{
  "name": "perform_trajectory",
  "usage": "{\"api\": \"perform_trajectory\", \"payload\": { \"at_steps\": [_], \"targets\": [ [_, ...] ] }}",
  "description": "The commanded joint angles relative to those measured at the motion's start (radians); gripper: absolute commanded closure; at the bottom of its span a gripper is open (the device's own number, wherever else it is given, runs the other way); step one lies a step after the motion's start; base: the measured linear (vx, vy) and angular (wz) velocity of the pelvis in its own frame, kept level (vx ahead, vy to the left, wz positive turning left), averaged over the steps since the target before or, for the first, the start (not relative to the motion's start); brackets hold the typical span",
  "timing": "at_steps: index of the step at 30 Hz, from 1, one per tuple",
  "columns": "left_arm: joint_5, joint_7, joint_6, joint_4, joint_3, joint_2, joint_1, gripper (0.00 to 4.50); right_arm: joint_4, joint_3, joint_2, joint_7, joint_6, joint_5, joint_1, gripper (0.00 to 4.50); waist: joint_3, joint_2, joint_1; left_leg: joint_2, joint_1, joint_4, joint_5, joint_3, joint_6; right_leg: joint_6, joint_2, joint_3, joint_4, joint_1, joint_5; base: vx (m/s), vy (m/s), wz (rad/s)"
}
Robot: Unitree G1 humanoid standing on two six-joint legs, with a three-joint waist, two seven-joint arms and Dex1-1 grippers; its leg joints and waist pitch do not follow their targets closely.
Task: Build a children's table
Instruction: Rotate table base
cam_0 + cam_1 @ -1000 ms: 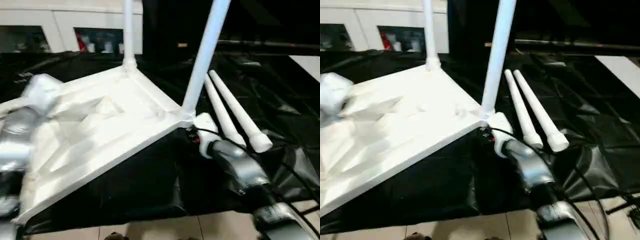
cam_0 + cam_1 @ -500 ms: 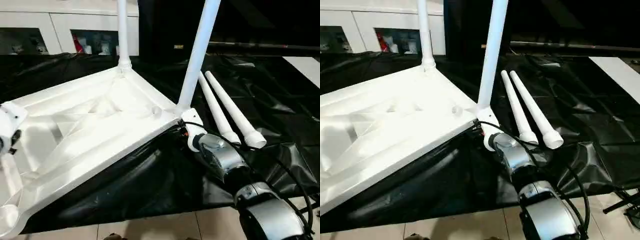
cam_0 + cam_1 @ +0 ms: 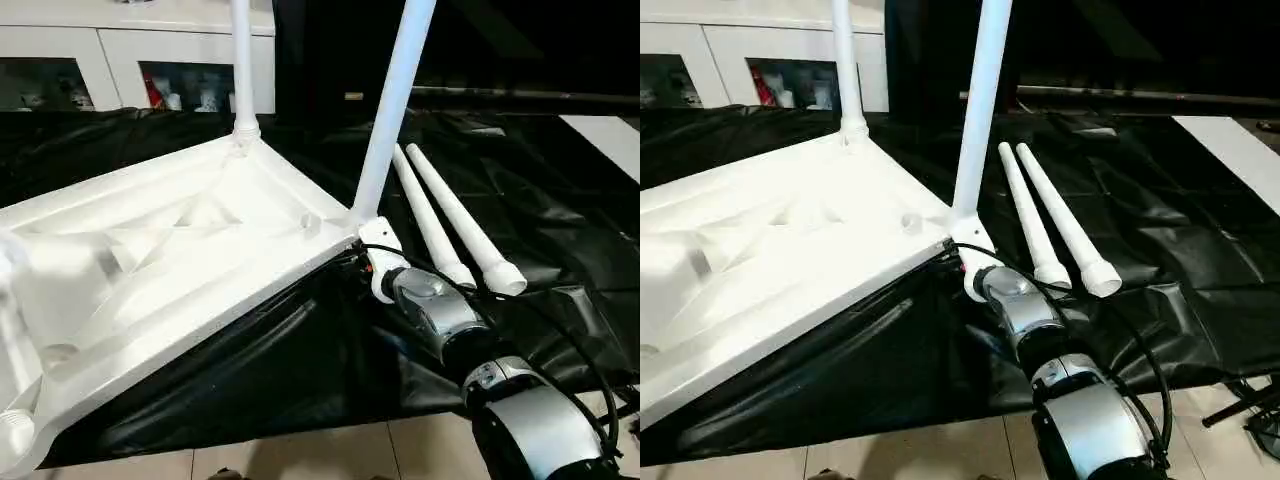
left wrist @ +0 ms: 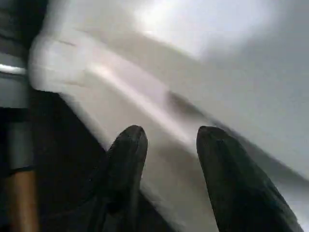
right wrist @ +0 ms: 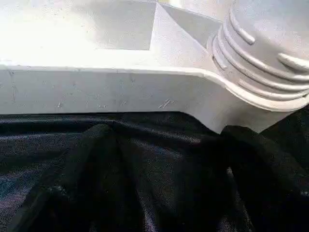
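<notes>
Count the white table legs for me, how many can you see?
4. Two stand up in the tabletop's far corners: back leg, nearer leg. Two loose legs lie side by side on the black cover.

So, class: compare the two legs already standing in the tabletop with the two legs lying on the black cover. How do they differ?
The fitted legs stand upright; the loose legs lie flat on the black cover. The fitted legs sit in corner sockets of the tabletop; the loose legs lie apart from it, side by side, open ends showing. The fitted legs are spaced apart. All four are white tapered tubes.
</notes>
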Motion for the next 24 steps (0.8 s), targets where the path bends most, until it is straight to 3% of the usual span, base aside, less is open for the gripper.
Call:
{"api": "perform_trajectory", "payload": {
  "at_steps": [1,4,5,7,8,9,10,11,14,24],
  "targets": [
    [-0.019,-0.037,0.014,-0.032,-0.016,0.0,0.008,2.46,0.026,-0.011,-0.003,-0.001,-0.004,-0.015,-0.02,0.62,-0.057,0.038,0.0,0.044,0.027,-0.089,-0.408,-0.033,-0.072,-0.204,-0.062,0.053,-0.075,0.016,-0.299,0.0,0.0,0.0],
    [-0.038,-0.071,0.021,-0.056,-0.025,0.001,0.024,2.46,0.033,-0.012,-0.002,0.001,-0.012,-0.016,-0.025,0.62,-0.054,0.037,0.0,0.044,0.032,-0.089,-0.433,-0.034,-0.073,-0.193,-0.062,0.052,-0.081,0.014,-0.345,0.0,0.0,0.0],
    [-0.046,-0.083,0.026,-0.065,-0.026,-0.003,0.028,2.46,0.037,-0.012,-0.002,0.002,-0.015,-0.017,-0.027,0.62,-0.053,0.03,-0.001,0.045,0.031,-0.09,-0.434,-0.034,-0.071,-0.19,-0.063,0.053,-0.082,0.015,-0.354,0.0,0.0,0.0],
    [-0.076,-0.112,0.023,-0.084,-0.021,-0.016,0.034,2.46,0.045,-0.012,-0.002,0.006,-0.023,-0.018,-0.031,0.62,-0.053,0.034,0.001,0.045,0.031,-0.09,-0.436,-0.035,-0.072,-0.185,-0.064,0.053,-0.083,0.013,-0.365,0.0,0.0,0.0],
    [-0.076,-0.112,0.023,-0.084,-0.021,-0.016,0.034,2.46,0.045,-0.012,-0.002,0.006,-0.023,-0.018,-0.031,0.62,-0.053,0.028,0.002,0.045,0.033,-0.089,-0.437,-0.034,-0.069,-0.185,-0.063,0.054,-0.083,0.011,-0.372,0.0,0.0,0.0],
    [-0.092,-0.138,0.019,-0.098,-0.029,-0.01,0.043,2.46,0.05,-0.012,-0.003,0.01,-0.029,-0.019,-0.034,0.62,-0.053,0.031,0.003,0.045,0.032,-0.09,-0.436,-0.034,-0.069,-0.183,-0.064,0.055,-0.084,0.011,-0.373,0.0,0.0,0.0],
    [-0.11,-0.162,0.024,-0.113,-0.031,-0.009,0.052,2.46,0.052,-0.012,-0.003,0.014,-0.033,-0.021,-0.035,0.62,-0.053,0.026,0.004,0.046,0.032,-0.09,-0.431,-0.034,-0.067,-0.182,-0.064,0.055,-0.082,0.012,-0.375,0.0,0.0,0.0],
    [-0.119,-0.179,0.008,-0.126,-0.035,-0.003,0.06,2.46,0.054,-0.012,-0.002,0.017,-0.035,-0.022,-0.037,0.62,-0.053,0.029,0.004,0.046,0.032,-0.09,-0.434,-0.035,-0.069,-0.183,-0.064,0.054,-0.082,0.011,-0.377,0.0,0.0,0.0],
    [-0.17,-0.244,0.002,-0.186,-0.034,0.0,0.077,2.46,0.058,-0.012,0.001,0.023,-0.04,-0.025,-0.041,0.62,-0.053,0.023,0.004,0.046,0.03,-0.091,-0.426,-0.034,-0.068,-0.179,-0.062,0.055,-0.081,0.011,-0.367,0.0,0.0,0.0],
    [-0.31,-0.445,0.002,-0.394,-0.071,0.037,0.126,2.46,0.071,-0.009,0.011,0.047,-0.057,-0.03,-0.051,0.62,-0.053,0.019,0.003,0.046,0.026,-0.092,-0.409,-0.031,-0.072,-0.175,-0.063,0.056,-0.077,0.015,-0.361,0.0,0.0,0.0]
  ]
}}
